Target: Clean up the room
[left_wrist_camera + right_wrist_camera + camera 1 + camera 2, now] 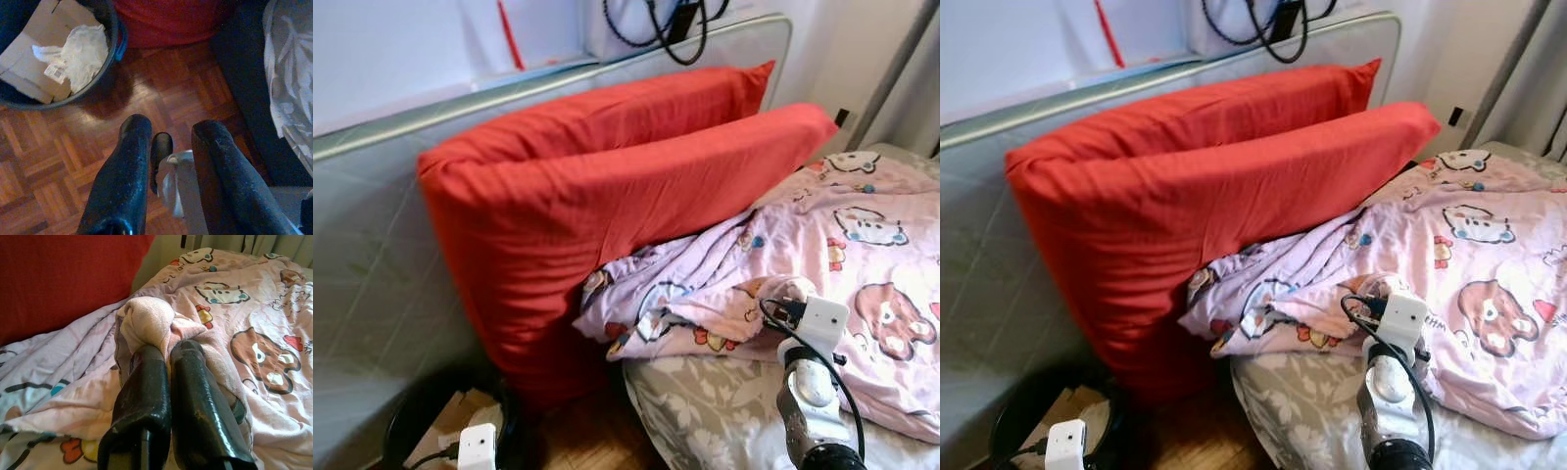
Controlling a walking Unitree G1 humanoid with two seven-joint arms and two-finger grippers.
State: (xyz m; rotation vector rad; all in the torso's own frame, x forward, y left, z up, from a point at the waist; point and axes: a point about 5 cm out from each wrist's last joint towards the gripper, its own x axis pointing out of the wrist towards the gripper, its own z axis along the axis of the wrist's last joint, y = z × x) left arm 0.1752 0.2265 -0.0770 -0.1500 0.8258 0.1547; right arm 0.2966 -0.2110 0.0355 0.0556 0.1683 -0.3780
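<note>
Task looked barely started, by our read: the bed was still a mess. Going left to right, we saw a black bin (63, 54) on the parquet holding cardboard and crumpled paper. The left gripper (171, 147) hung low just above the floor, fingers open, holding nothing. One folded red cushion (607, 196) leaned on the headboard, crowding the bed corner. The right gripper (166, 355) was clamped on a bunched fold of the pink cartoon blanket (822, 255), which lay rumpled across the mattress (695, 411).
</note>
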